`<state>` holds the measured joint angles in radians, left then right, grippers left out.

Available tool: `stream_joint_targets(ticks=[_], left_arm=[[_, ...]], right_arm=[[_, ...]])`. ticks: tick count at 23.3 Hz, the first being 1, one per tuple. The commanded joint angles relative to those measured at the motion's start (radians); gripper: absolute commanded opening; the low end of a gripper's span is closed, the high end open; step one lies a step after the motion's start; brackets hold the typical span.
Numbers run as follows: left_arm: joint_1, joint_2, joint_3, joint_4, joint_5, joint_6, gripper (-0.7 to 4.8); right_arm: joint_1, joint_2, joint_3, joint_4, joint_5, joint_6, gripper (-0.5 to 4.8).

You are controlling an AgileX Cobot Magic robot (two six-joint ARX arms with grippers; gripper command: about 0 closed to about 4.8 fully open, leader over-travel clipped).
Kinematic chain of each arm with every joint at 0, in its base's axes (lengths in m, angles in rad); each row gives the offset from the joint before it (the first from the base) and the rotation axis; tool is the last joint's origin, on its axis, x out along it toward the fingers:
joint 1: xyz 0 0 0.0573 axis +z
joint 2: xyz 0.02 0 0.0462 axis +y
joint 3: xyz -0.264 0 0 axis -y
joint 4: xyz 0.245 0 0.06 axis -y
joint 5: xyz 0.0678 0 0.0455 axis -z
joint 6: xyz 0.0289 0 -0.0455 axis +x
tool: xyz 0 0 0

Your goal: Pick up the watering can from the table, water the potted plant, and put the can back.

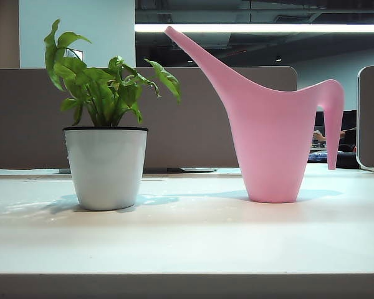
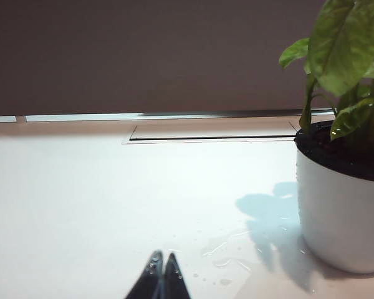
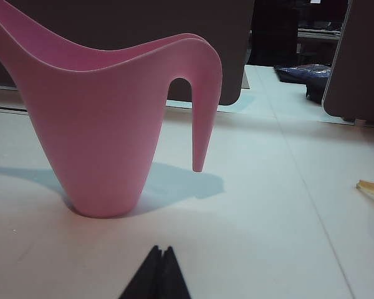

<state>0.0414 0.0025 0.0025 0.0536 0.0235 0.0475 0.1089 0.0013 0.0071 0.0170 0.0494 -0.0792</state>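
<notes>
Only the wrist views show each pincer: the left pincer [image 2: 161,274] closed near the potted plant [image 2: 343,205], the right pincer [image 3: 160,271] closed before the watering can [image 1: 271,134]. The can stands upright on the table [image 1: 187,243], spout slanting toward the plant.

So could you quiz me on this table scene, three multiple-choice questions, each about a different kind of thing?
1. Where does the tall pink plastic watering can stand in the exterior view?
A. Right of the plant
B. Left of the plant
C. Behind the plant

2. What colour is the round tapered pot of the leafy green potted plant?
A. Pink
B. White
C. Black

3. How is the right tool?
A. Holding the can
B. Wide open
C. Shut, holding nothing

Answers:
1. A, the can stands upright on the pale cream table, apart from the pot, spout toward the plant.
2. B, white with a dark rim.
3. C, its tips meet, short of the can; the left tool is likewise shut near the pot.
</notes>
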Motion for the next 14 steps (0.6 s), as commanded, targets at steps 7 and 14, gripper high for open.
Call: stream_joint_targets(ticks=[7, 14], left_arm=[[0.001, 0.000, 0.004, 0.006, 0.003, -0.003, -0.05], [0.001, 0.001, 0.109, -0.049, 0.134, -0.069, -0.05]], right_arm=[[0.000, -0.002, -0.005, 0.018, 0.005, 0.002, -0.01], [0.000, -0.001, 0.101, 0.048, 0.166, 0.233, -0.02]])
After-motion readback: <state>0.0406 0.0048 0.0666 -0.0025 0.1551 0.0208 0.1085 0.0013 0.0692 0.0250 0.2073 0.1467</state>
